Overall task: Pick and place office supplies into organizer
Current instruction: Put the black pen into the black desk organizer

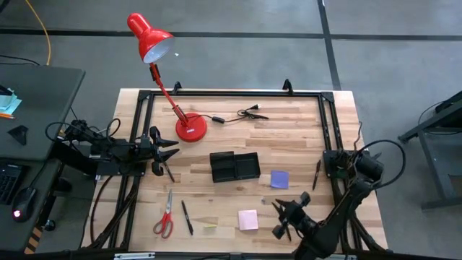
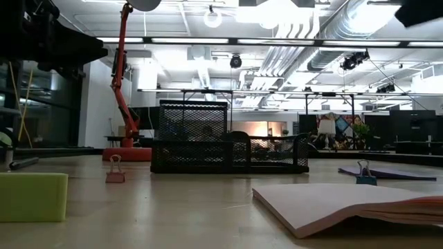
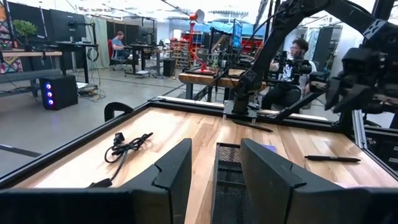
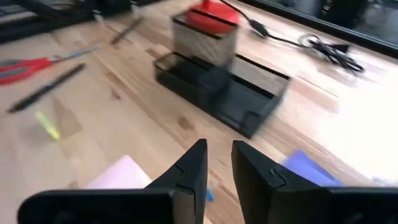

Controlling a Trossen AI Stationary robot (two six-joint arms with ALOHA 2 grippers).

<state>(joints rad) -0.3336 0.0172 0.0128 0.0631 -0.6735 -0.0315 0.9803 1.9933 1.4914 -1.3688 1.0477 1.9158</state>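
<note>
Spanning a pale wooden table inside a black frame, the scene holds a black mesh organizer at centre, a red lamp behind it, scissors and pink pad near the front edge. The left gripper waits at the table's left side, fingers apart. The right gripper hovers beside the pink pad, fingers nearly together, empty. Only the low view reveals two binder clips; the left wrist view shows a seated person.

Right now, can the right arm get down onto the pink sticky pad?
Probably yes. The right gripper hangs just beside the pink sticky pad, empty, with bare table between them and nothing lying on the pad.
</note>
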